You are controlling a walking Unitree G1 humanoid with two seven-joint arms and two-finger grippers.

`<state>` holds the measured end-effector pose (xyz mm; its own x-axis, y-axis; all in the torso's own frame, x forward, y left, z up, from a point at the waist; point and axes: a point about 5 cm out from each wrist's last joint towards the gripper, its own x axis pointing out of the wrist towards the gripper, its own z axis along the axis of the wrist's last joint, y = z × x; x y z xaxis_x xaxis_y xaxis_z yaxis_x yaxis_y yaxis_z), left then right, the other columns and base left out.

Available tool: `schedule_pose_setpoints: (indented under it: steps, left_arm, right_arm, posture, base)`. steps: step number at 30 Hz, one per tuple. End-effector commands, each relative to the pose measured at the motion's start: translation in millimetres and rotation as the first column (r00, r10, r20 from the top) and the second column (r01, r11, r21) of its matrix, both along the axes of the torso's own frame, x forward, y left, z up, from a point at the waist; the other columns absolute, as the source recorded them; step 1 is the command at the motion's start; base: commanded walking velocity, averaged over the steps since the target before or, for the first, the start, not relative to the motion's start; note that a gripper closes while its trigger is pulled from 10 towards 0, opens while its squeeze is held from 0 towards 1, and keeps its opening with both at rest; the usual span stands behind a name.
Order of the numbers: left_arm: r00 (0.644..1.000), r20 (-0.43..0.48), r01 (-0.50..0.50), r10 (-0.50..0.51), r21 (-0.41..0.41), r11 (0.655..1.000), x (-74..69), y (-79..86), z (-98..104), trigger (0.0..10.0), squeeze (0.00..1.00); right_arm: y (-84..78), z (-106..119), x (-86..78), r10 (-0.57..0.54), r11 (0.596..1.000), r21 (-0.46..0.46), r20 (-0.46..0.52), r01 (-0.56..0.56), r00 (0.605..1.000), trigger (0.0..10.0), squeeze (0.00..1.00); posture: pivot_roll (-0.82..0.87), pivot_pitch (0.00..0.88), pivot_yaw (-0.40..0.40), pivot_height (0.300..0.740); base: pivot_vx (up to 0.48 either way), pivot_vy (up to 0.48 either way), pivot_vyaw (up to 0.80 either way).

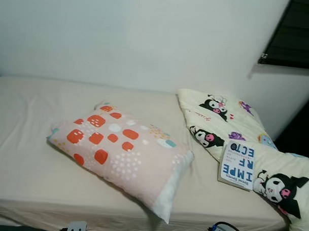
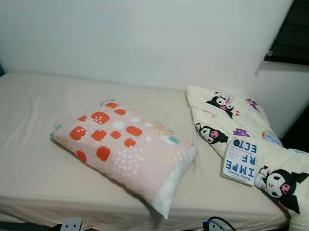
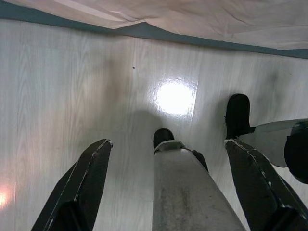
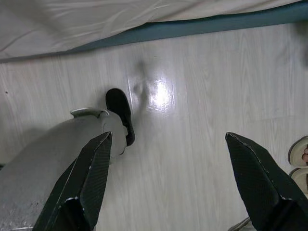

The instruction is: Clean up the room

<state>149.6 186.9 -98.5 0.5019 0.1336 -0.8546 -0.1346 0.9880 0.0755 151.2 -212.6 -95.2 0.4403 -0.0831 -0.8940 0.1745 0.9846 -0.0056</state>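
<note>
A pink rectangular pillow with orange and white blotches [image 1: 120, 152] lies askew in the middle of the beige-sheeted bed [image 1: 26, 141], one corner hanging over the near edge. To its right a cream cartoon-print quilt [image 1: 230, 128] is bunched against the white wall [image 1: 147, 39], with a white paperback book [image 1: 237, 165] lying on it. Tidying probably starts with the pillow: grip it by a short end, lift clear of the sheet, and square it at the head of the bed. The left gripper [image 3: 173, 187] and right gripper [image 4: 168, 183] both hang over the pale wooden floor [image 4: 192, 120] beside the bed, fingers spread open and holding nothing.
</note>
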Motion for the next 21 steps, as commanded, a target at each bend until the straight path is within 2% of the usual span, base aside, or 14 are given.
schedule_pose_setpoints:
  steps: [1, 4, 9, 13, 21]
  left_arm:
    - [1.0, -0.019, -0.002, 0.002, 0.006, 1.0, -3.9, 2.5, -1.3, 10.0, 0.0]
    - [1.0, -0.017, -0.002, 0.002, 0.006, 1.0, -3.6, 2.6, -1.2, 10.0, 0.0]
    - [1.0, -0.011, -0.007, 0.007, 0.006, 1.0, -2.8, 3.0, -0.8, 10.0, 0.0]
    - [1.0, -0.01, -0.011, 0.011, 0.005, 1.0, -2.8, 3.1, -0.8, 10.0, 0.0]
    - [1.0, -0.006, -0.025, 0.025, -0.001, 1.0, -2.9, 2.8, -0.8, 10.0, 0.0]
  right_arm:
    - [-3.6, -2.0, -7.5, 0.015, 1.0, -0.01, -0.02, -0.015, 1.0, 10.0, 0.0]
    - [-5.4, -2.3, -9.2, 0.015, 1.0, -0.01, -0.022, -0.015, 1.0, 10.0, 0.0]
    - [-10.6, -3.4, -15.9, 0.006, 1.0, -0.01, -0.031, -0.007, 1.0, 10.0, 0.0]
    - [-11.0, -3.7, -17.1, 0.017, 1.0, -0.023, -0.033, -0.018, 0.999, 10.0, 0.0]
    - [-0.9, -5.3, -15.7, 0.024, 1.0, -0.011, -0.031, -0.024, 0.999, 10.0, 0.0]
  posture:
    - [0.06, 0.0, -0.084, 0.74]
    - [0.06, 0.0, -0.082, 0.74]
    - [0.06, 0.0, -0.081, 0.74]
    - [0.06, 0.0, -0.081, 0.74]
    - [0.06, 0.0, -0.086, 0.74]
  base:
    - [0.0, 0.0, 0.0]
    - [0.0, 0.0, 0.0]
    - [0.0, 0.0, -0.77]
    - [0.0, 0.0, 0.0]
    - [0.0, 0.0, 0.0]
